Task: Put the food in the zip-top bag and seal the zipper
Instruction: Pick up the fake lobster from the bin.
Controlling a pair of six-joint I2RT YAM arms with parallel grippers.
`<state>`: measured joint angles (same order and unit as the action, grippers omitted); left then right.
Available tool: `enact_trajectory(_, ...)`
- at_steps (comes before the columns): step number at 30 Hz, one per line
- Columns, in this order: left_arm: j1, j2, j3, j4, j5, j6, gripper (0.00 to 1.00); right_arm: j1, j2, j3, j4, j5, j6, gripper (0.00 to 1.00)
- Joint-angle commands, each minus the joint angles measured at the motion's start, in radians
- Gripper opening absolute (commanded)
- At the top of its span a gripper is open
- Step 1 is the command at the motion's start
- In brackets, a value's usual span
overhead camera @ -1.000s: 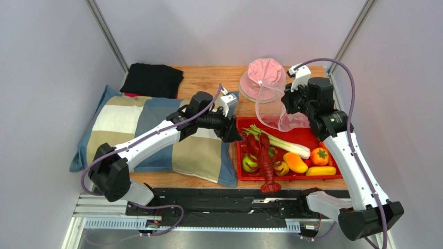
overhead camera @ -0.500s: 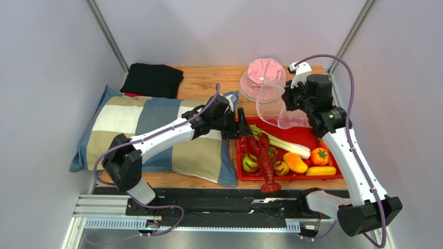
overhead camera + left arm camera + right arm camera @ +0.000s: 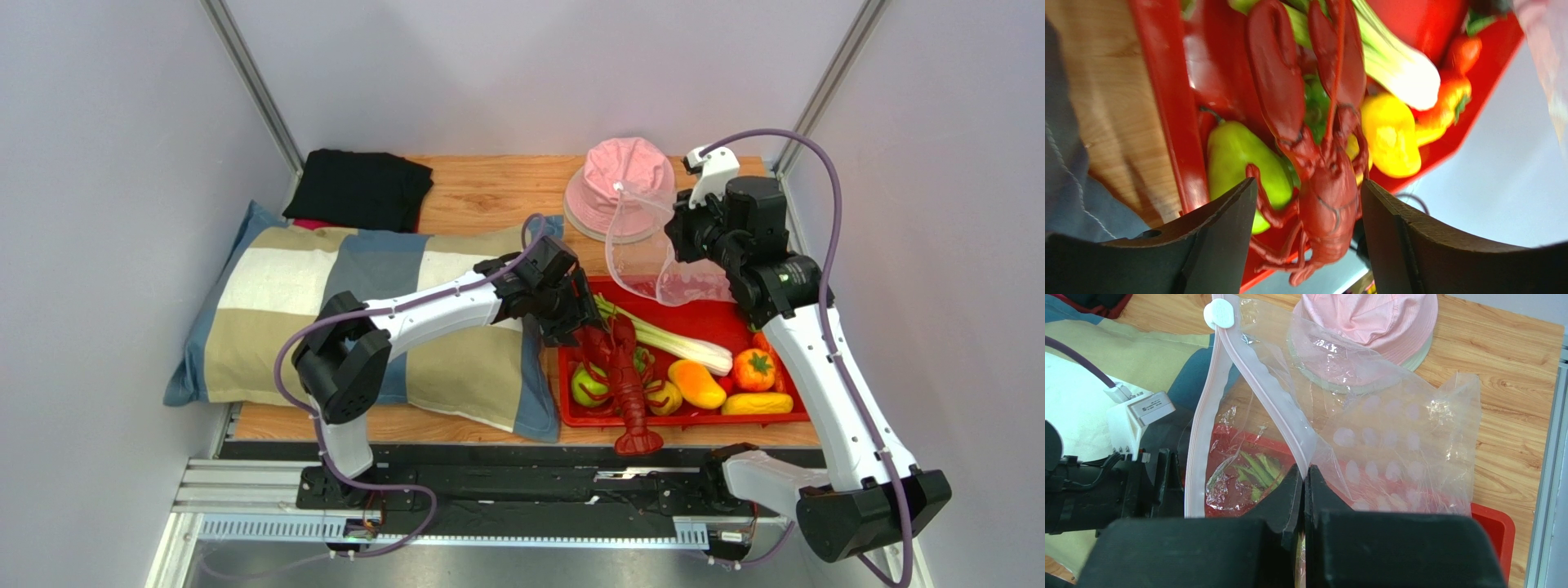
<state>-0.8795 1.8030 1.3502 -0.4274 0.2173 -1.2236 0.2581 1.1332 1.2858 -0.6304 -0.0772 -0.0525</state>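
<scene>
Lobster (image 3: 628, 380), celery (image 3: 669, 339) and a green fruit (image 3: 589, 386) lie in the red tray (image 3: 736, 321) at the right of the worktop (image 3: 491, 184), none of them in the bag (image 3: 638, 245). In my left wrist view the lobster (image 3: 1324, 184) lies lengthwise over the other pieces, claws toward the celery (image 3: 1395, 61), with the green fruit (image 3: 1241, 159) just beside its body against the tray rim (image 3: 1168, 104). My left claw (image 3: 1308, 190) is released, its jaws spread to either side of the lobster's body; I cannot tell whether they touch it. From above, this claw (image 3: 577, 321) sits at the tray's far-left corner, its arm reaching across the pillow (image 3: 307, 294). My right claw (image 3: 1305, 478) is clenched on the bag (image 3: 1389, 459), pinching its mouth edge. The bag hangs off the worktop between the hat (image 3: 626, 165) and the tray. The zipper (image 3: 1254, 398) is unsealed, its two strips bowed apart, the white slider (image 3: 1220, 314) at the far end. Beyond the pillow lies a black cloth (image 3: 358, 188).
</scene>
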Motion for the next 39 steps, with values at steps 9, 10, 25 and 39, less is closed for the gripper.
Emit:
enact_trajectory(9, -0.047, 0.117, 0.177, -0.178, -0.159, -0.136, 0.68, -0.003, -0.006, 0.049, 0.032, -0.016, 0.0, 0.0)
enact_trajectory(10, -0.053, 0.133, 0.187, -0.191, -0.173, -0.14, 0.67, -0.003, -0.003, 0.05, 0.032, -0.016, 0.0, 0.0)
enact_trajectory(25, -0.064, 0.272, 0.322, -0.28, -0.199, -0.18, 0.49, -0.003, -0.01, 0.049, 0.029, -0.018, -0.001, 0.0)
enact_trajectory(39, -0.024, 0.092, 0.314, -0.286, -0.205, -0.155, 0.0, -0.005, 0.0, 0.07, 0.031, -0.004, 0.006, 0.0)
